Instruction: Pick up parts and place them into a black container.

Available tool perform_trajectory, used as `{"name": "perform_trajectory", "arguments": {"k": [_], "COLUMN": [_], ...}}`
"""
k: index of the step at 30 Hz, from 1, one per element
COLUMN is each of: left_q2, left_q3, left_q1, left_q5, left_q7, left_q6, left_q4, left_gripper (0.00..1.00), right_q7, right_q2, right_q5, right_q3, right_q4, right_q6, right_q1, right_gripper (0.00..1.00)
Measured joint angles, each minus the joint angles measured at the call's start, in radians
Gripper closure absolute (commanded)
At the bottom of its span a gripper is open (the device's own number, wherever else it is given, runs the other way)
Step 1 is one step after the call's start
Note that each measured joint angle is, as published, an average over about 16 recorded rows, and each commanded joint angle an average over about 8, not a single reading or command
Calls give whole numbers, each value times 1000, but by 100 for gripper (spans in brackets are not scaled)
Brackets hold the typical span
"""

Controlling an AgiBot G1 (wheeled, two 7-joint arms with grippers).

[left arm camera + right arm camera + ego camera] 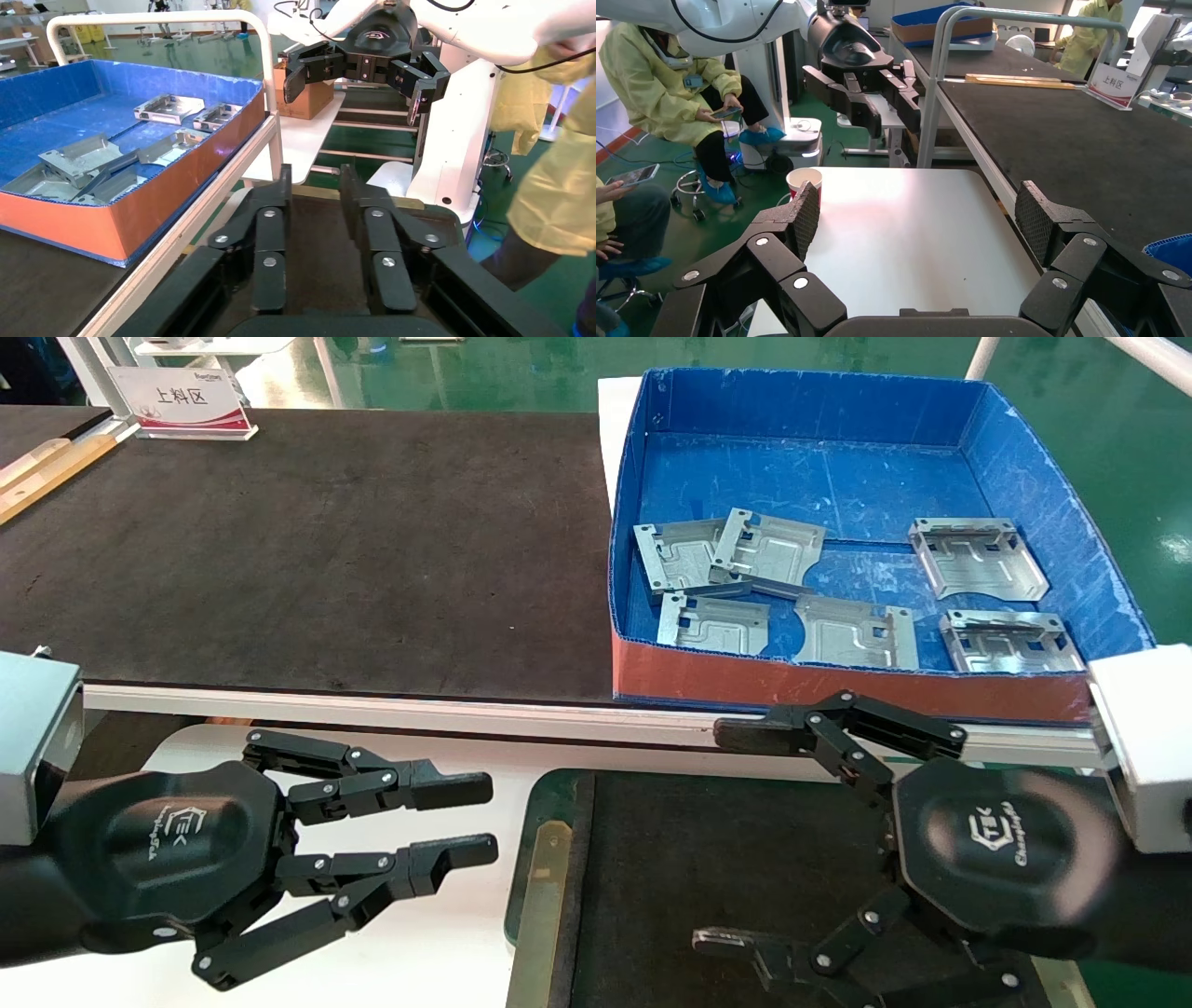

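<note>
Right claw [736, 836] open over black container [745, 859] — blue box [838, 686] ahead.

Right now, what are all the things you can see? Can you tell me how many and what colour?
parts: six, silver-grey, lying in the blue box, two overlapping at its left
blue box: one, blue with a red front wall, on the right of the long table
black container: one, black floor with green rim, empty, on the white table near the robot
sign: one, white and red, far left of the black tabletop
paper cup: one, on the white table's edge
left gripper: black, open, over the white table
right gripper: black, wide open, over the black container
</note>
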Motion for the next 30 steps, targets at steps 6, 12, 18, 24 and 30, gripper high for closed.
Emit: {"name": "perform_trajectory", "arguments": {"k": [6, 12, 18, 24, 30], "left_q2": [0, 0, 0, 0, 0], "left_q3": [0, 0, 0, 0, 0], "left_q1": [0, 0, 0, 0, 0], "left_q5": [0, 0, 0, 0, 0], "left_q7": [0, 0, 0, 0, 0], "left_q6": [0, 0, 0, 0, 0], "left_q4": [0, 0, 0, 0, 0], "left_gripper": [100, 100, 86, 11, 0], "right_q7": [0, 0, 0, 0, 0], "right_q2": [0, 0, 0, 0, 0], "right_q5": [0, 0, 0, 0, 0], "right_q3": [0, 0, 0, 0, 0], "right_q4": [0, 0, 0, 0, 0], "right_q6": [0, 0, 0, 0, 0], "right_q1": [0, 0, 0, 0, 0], "right_gripper": [0, 0, 0, 0, 0]}}
